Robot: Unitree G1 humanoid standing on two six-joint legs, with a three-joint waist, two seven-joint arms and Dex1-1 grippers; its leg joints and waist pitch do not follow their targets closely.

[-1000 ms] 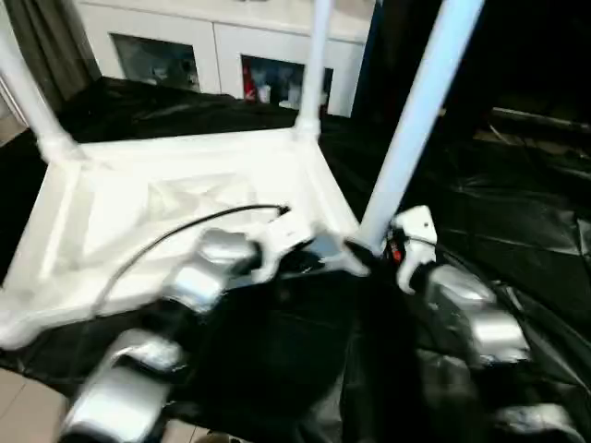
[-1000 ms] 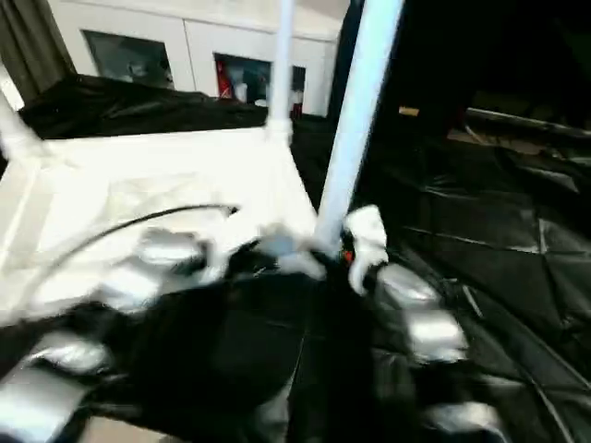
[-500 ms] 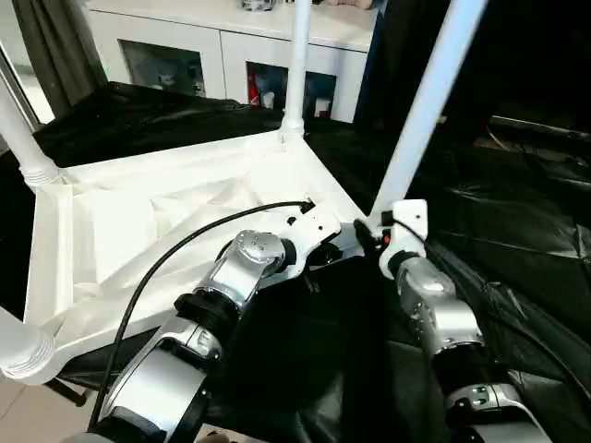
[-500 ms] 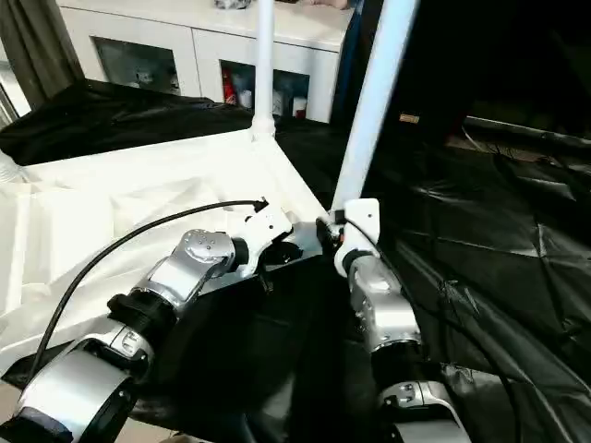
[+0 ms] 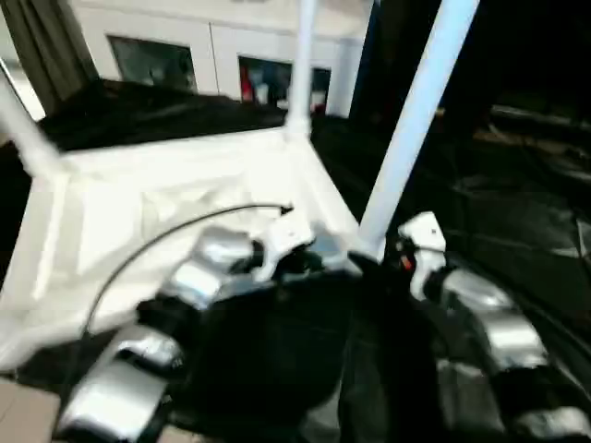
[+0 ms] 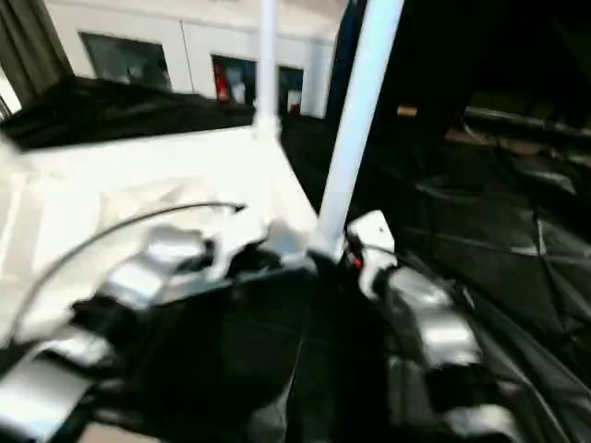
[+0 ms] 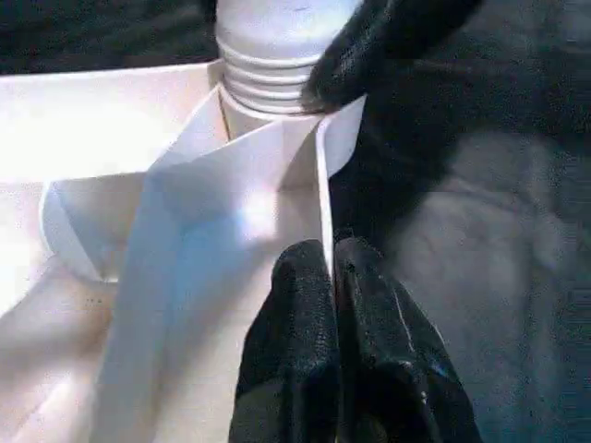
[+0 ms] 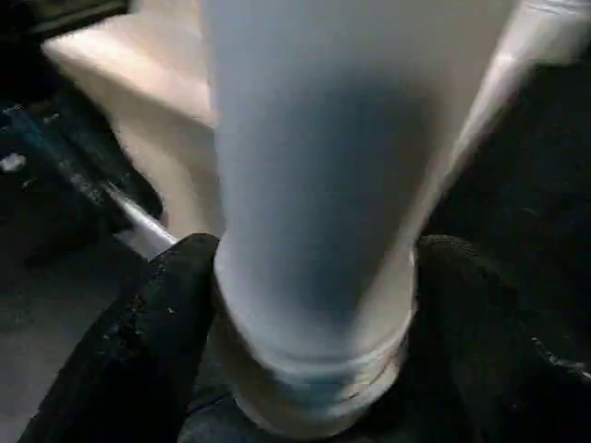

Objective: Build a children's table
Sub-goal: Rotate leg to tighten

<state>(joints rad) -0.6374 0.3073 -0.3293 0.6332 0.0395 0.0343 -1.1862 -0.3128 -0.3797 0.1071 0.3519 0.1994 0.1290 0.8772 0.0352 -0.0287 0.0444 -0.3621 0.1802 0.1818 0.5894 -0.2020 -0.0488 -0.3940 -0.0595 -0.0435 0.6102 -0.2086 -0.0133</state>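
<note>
Left tool [image 7: 332,268] pinched on tabletop [image 5: 185,185] rim, right tool [image 8: 309,277] straddling nearest leg [image 5: 406,138], grip unclear

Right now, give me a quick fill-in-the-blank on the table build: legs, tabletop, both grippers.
1. The tabletop lies with its legs pointing ____.
2. The right gripper has one black finger on each side of the nearest ____.
3. The left gripper pinches the tabletop's thin ____ beside that leg's socket.
4. The cloth under the tabletop is ____ in colour.

Missing words: up; leg; rim; black
</note>
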